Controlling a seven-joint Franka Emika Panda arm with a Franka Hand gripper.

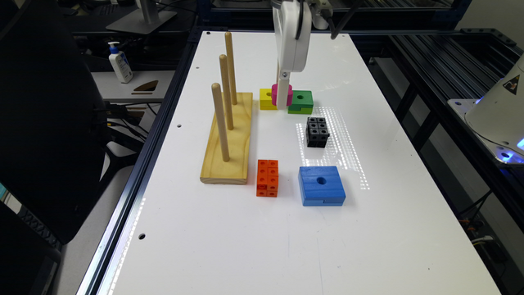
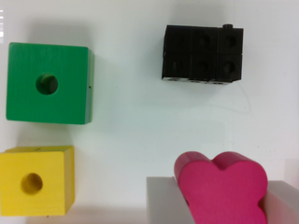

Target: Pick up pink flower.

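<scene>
Wrist view: the magenta-pink four-lobed flower block (image 2: pixel 223 191) sits clamped between the white gripper's (image 2: pixel 219 203) two fingers (image 2: pixel 166 203), raised off the white table (image 1: pixel 245 246), between the yellow holed cube (image 1: pixel 267 98) and green holed block (image 1: pixel 302 101).

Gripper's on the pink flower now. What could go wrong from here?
1. The pink flower is held on rounded lobes between the fingers; it may twist or slip as it rises.
2. In the exterior view the yellow cube and green block flank the gripper; sideways drift could knock them.
</scene>
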